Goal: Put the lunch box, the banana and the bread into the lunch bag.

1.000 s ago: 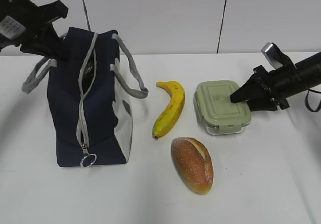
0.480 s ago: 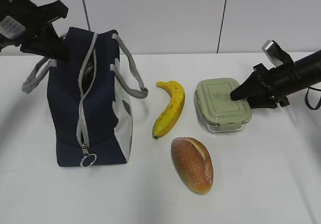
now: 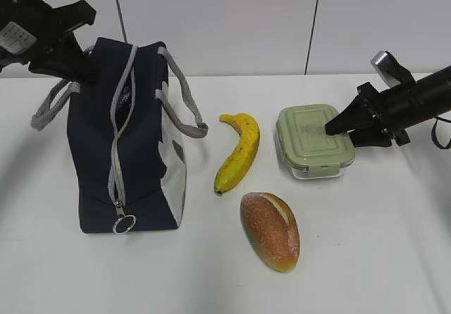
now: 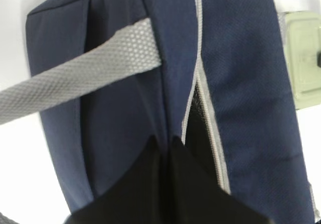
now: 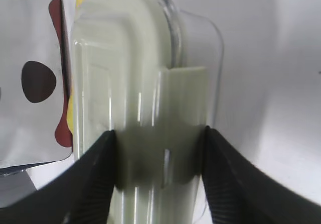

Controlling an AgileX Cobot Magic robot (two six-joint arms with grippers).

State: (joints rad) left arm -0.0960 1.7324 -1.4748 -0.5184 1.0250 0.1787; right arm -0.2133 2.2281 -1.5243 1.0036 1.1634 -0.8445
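Bright even light, soft shadows under objects, wrist views blurred close up

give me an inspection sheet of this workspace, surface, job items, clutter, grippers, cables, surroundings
surface: white table, no marks seen
lunch bag: upright at left, zipper partly open at the top
banana: on the table between bag and lunch box
bread: on the table, nearest the camera
lunch box: lid on, lifted slightly off the table
clutter: nothing seen
left gripper: jaws shut, pinching the bag's top fabric beside the zipper
right gripper: jaws closed on the lunch box's end
cables: black loop by the right arm
surroundings: pale panelled wall
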